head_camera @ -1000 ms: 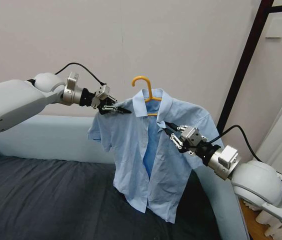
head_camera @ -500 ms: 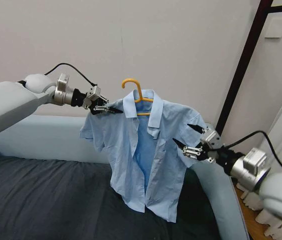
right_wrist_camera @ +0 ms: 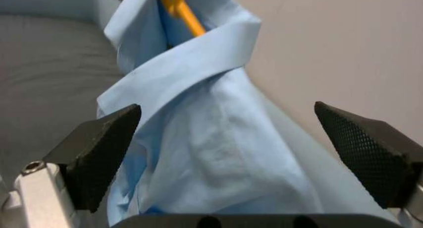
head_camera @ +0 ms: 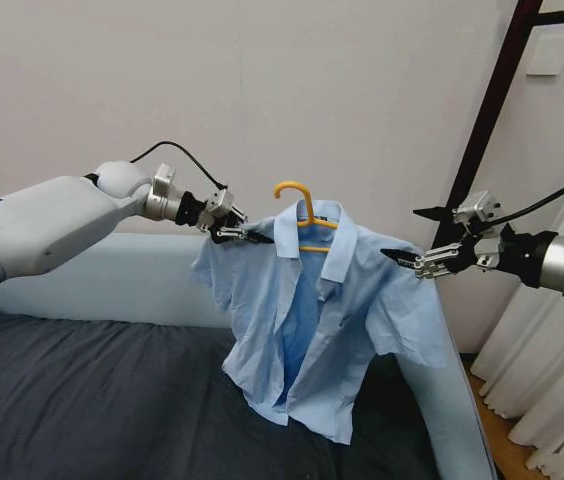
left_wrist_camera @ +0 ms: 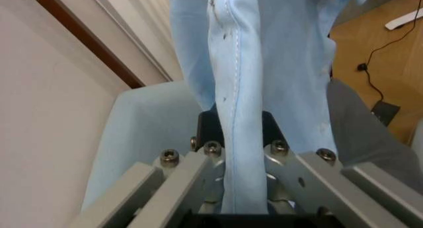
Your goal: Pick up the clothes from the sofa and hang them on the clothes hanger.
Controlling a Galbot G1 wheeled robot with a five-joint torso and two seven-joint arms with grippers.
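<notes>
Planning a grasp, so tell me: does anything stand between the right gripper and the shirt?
Nothing visible does. The right gripper is open, directly facing one shoulder of the shirt. The left gripper is shut on the other shoulder.

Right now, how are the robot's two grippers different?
The left gripper is shut on the shoulder of the blue shirt; the right gripper is open, gripping nothing. The left gripper holds up the shirt on its yellow hanger; the right gripper sits beside the other shoulder. Both are raised above the sofa.
</notes>
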